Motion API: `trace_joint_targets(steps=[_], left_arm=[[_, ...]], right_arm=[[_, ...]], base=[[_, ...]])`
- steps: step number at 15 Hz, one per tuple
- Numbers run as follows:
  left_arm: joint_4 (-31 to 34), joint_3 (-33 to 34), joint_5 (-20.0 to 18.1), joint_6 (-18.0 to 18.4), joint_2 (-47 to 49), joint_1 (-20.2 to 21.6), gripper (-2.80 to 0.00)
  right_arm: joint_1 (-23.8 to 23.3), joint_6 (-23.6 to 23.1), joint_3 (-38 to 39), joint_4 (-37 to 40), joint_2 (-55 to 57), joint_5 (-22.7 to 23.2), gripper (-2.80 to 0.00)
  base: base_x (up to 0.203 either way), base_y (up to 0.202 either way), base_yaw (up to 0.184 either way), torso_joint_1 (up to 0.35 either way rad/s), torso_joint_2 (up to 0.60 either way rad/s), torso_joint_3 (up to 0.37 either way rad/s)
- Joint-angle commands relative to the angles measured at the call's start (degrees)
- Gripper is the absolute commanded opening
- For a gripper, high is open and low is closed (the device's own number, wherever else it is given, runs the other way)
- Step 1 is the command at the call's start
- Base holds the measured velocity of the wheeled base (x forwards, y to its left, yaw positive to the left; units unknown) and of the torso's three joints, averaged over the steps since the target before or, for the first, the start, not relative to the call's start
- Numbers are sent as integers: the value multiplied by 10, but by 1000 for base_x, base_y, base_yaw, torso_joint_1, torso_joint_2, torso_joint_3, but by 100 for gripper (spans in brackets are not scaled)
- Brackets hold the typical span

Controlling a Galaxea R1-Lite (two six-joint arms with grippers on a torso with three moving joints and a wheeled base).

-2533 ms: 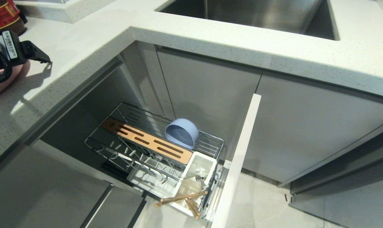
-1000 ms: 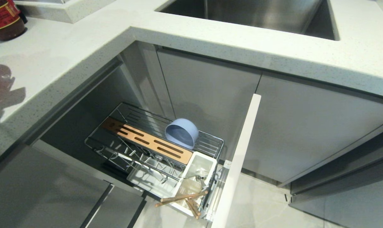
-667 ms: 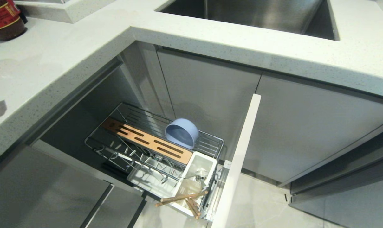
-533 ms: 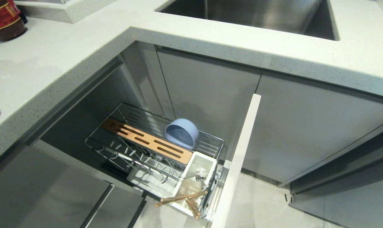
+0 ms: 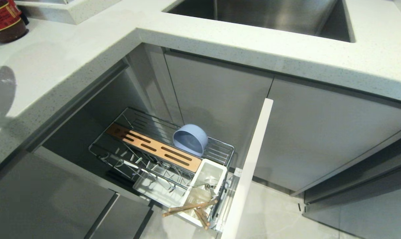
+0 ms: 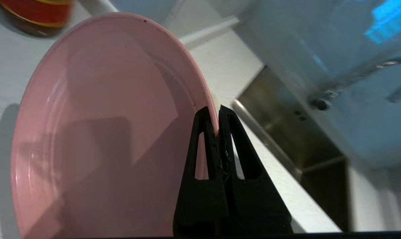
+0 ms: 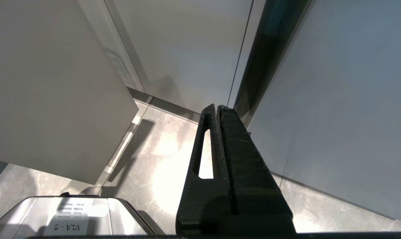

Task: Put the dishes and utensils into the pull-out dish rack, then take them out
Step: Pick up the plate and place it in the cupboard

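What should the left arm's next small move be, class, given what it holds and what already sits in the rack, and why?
Probably carry the pink plate, pinched at its rim by the left gripper, toward the pull-out dish rack. The blue bowl and chopsticks are already in it, and its plate side looks free.

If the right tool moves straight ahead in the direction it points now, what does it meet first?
Probably the grey cabinet front. The right tool, shut and empty, points over the pale floor toward the seam between two panels. Nothing else shows in that line, though depth is hard to judge.
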Motion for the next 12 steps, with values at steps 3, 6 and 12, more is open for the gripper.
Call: trace_joint_targets(steps=[3, 6, 12], left_arm=[[-21, 0, -27, -58, 1, -74, -280], [-33, 4, -38, -99, 4, -138, -280], [-52, 53, -38, -121, 7, -248, -280]], right_arm=[[0, 0, 0, 0, 0, 0, -280], [0, 0, 0, 0, 0, 0, -280], [0, 0, 0, 0, 0, 0, -280]], base=[[0, 0, 0, 0, 0, 0], [0, 0, 0, 0, 0, 0], [0, 0, 0, 0, 0, 0]])
